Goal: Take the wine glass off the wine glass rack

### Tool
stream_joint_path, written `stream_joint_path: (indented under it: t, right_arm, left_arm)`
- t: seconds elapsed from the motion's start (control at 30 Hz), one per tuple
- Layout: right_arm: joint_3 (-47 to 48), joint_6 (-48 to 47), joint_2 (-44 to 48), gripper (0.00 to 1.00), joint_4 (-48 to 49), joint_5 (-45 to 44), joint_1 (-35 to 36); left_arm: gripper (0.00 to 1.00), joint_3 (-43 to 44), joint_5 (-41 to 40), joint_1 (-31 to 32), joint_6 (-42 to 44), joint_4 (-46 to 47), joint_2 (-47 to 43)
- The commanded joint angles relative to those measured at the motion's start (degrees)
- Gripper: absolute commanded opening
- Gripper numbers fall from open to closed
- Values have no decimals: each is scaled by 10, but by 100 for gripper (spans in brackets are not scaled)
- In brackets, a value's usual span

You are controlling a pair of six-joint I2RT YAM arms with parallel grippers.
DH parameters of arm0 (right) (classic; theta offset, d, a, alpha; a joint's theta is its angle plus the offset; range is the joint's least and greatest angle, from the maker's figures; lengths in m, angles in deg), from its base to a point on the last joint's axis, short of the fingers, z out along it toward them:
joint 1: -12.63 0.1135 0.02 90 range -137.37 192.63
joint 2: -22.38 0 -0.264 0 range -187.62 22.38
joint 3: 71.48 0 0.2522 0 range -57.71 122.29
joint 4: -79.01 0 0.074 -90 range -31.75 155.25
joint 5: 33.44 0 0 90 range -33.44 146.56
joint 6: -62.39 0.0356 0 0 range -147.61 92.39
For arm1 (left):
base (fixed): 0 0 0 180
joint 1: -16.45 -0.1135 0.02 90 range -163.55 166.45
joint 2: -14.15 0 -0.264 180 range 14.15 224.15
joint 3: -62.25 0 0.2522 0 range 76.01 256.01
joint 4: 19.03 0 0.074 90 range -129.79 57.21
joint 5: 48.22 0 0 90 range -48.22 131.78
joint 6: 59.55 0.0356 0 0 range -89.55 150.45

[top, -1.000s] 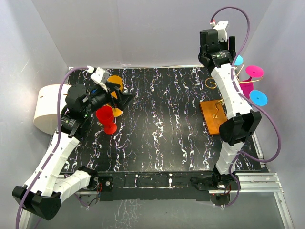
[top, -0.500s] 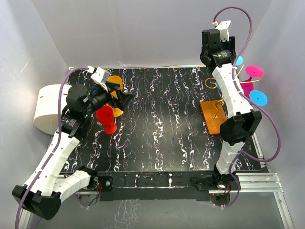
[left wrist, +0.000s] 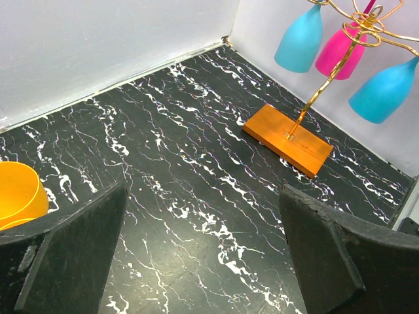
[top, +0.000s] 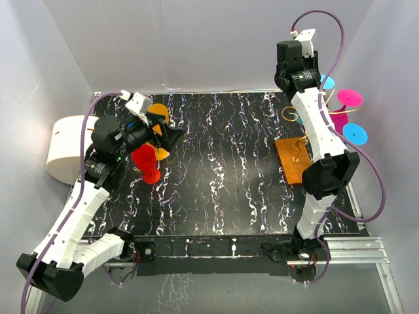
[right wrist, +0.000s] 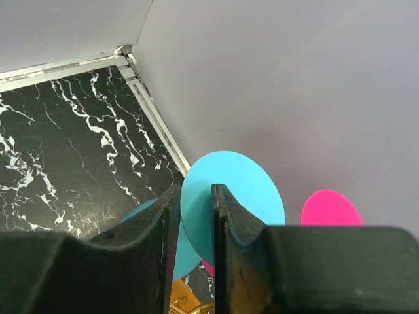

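Observation:
The wine glass rack has an orange base [top: 292,160] and a gold wire stem with looped hooks [left wrist: 362,19]. Three wine glasses hang upside down from it: a blue one [left wrist: 300,39], a pink one [left wrist: 340,52] and another blue one [left wrist: 385,91]. My right gripper [right wrist: 194,190] is high at the rack's far side. Its jaws stand narrow on either side of the round foot [right wrist: 242,196] of a blue wine glass. The stem is hidden, so contact does not show. My left gripper [left wrist: 203,190] is open and holds nothing, high over the table at the left.
A red glass [top: 147,162] stands upright beside the left arm, with orange glasses [top: 159,112] behind it. A white roll [top: 65,147] lies off the table's left edge. Grey walls close in right behind the rack. A pink foot [right wrist: 330,208] shows right of the blue one.
The right gripper's jaws have narrowed around the blue glass's foot, and the wrist shifted slightly. The left arm has not moved.

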Motion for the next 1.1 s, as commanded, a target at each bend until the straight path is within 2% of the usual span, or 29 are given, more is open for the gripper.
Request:
stream_joint_path:
  t: [0.0, 0.7, 1.07]
  right_arm:
    - [-6, -10, 29, 20, 20, -5, 4]
    - [-27, -95, 34, 0, 101, -71, 23]
    - [-22, -127, 31, 0, 147, -101, 21]
  left_arm:
    - [99, 6, 0, 3, 10, 6, -4]
    - [99, 4, -13, 11, 15, 3, -1]
    - [99, 3, -16, 15, 18, 1, -3]
